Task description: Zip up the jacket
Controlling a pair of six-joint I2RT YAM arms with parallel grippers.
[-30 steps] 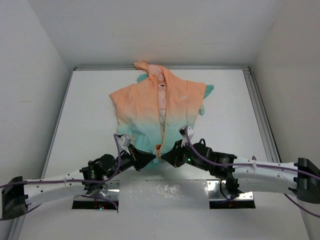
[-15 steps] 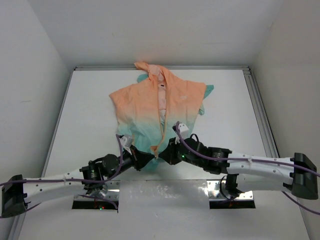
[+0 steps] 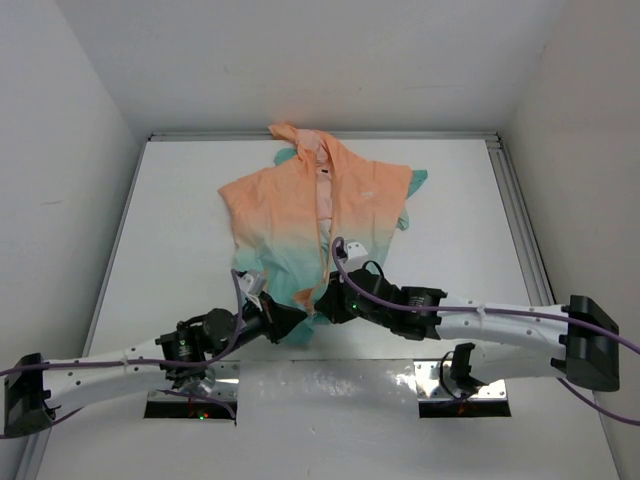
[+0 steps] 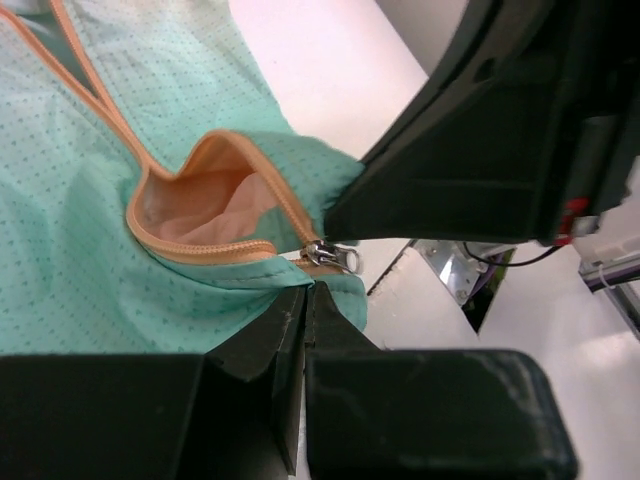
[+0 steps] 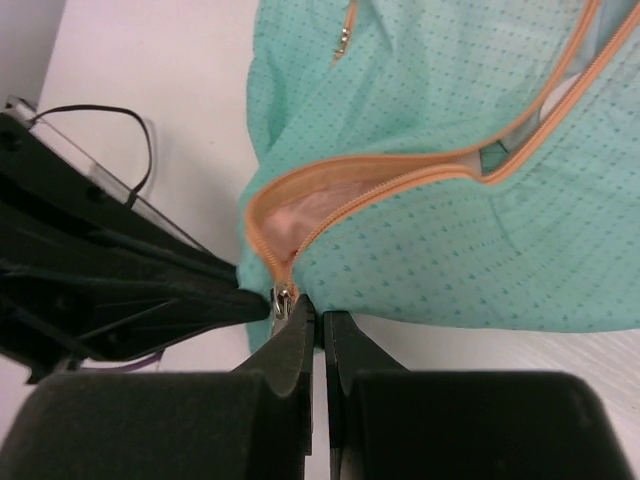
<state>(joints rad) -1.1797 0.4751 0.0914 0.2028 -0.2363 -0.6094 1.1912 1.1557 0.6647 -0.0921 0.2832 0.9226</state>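
White table point(image 3: 170, 220) with the peach-and-teal jacket point(image 3: 290, 210) flat near its far edge.

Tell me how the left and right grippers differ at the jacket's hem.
The left gripper pinches the jacket at its teal hem beside the zipper slider; the right gripper also pinches teal fabric beside the slider. The left reaches in from the left, the right from the right. Both are shut, tips nearly meeting.
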